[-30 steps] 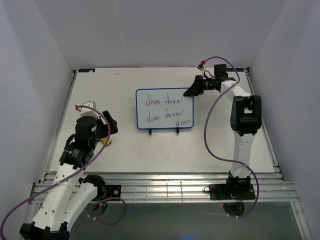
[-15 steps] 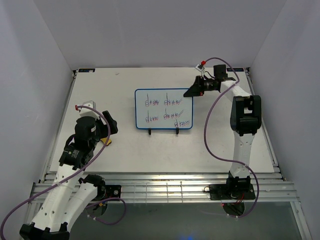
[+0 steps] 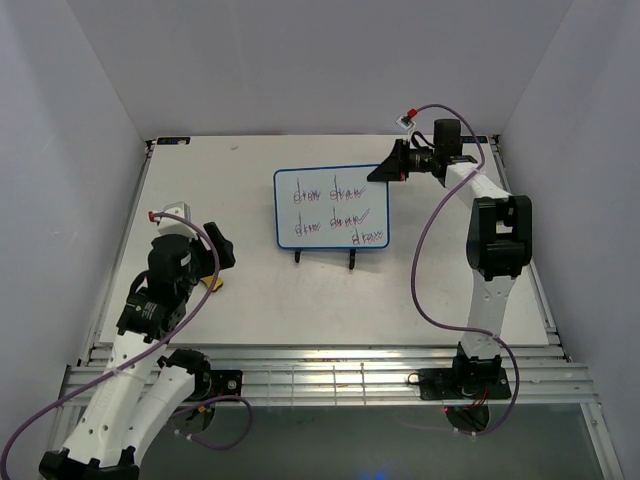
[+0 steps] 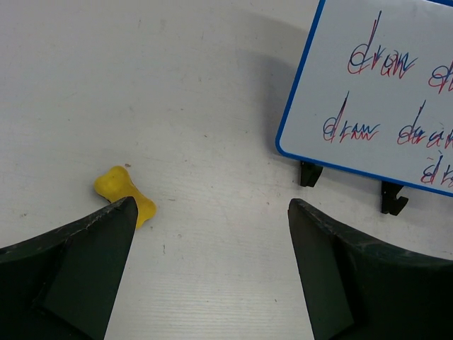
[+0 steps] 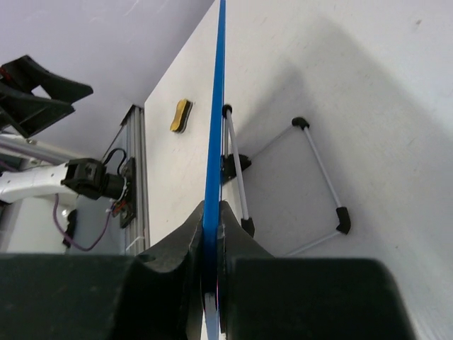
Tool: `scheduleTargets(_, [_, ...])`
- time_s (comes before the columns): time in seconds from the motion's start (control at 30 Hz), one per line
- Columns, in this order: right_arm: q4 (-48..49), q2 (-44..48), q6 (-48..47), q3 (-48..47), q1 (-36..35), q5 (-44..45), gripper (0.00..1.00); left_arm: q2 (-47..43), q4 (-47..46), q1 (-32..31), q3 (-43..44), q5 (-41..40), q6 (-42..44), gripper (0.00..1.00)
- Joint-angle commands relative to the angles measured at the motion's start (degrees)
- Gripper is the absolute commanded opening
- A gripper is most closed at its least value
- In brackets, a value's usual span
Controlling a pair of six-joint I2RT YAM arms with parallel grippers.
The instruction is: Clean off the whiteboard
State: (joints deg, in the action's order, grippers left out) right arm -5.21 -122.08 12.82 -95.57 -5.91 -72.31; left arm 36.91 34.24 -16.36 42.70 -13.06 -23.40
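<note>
The whiteboard (image 3: 330, 207), blue-framed with purple and red handwriting, is held raised mid-table. My right gripper (image 3: 381, 173) is shut on its upper right edge. In the right wrist view the blue frame (image 5: 216, 106) runs edge-on into the closed right gripper (image 5: 212, 216). My left gripper (image 3: 222, 258) hangs open at the left, over the table. In the left wrist view the left gripper (image 4: 211, 207) has bare table between its fingers, with the whiteboard (image 4: 382, 85) at the upper right.
A small yellow eraser (image 4: 125, 195) lies just past my left finger, also seen as the eraser (image 3: 210, 284) and the eraser (image 5: 181, 115). The board's wire stand (image 5: 318, 166) spreads behind it. White walls enclose the table on three sides.
My right gripper has closed onto the whiteboard's edge and risen. The board has shifted slightly up with it. The left arm has stayed still.
</note>
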Motion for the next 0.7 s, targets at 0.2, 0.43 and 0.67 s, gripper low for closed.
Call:
scheduleTargets(0.2, [33.3, 9.8, 25.8, 5.7, 0.9, 2.6, 0.08, -1.2, -1.0, -0.3, -0.4, -0.7, 0.3, 0.98])
scheduleTargets(0.43, [29.3, 16.2, 26.2, 5.2, 2.3, 8.3, 0.08, -1.7, -1.0, -0.3, -0.4, -0.5, 0.4, 0.98])
scheduleTargets(0.67, [22.5, 34.6, 19.6, 17.7, 5.2, 25.0, 0.08, 0.7, 2.0, -0.3, 0.5, -7.8, -2.2, 0.98])
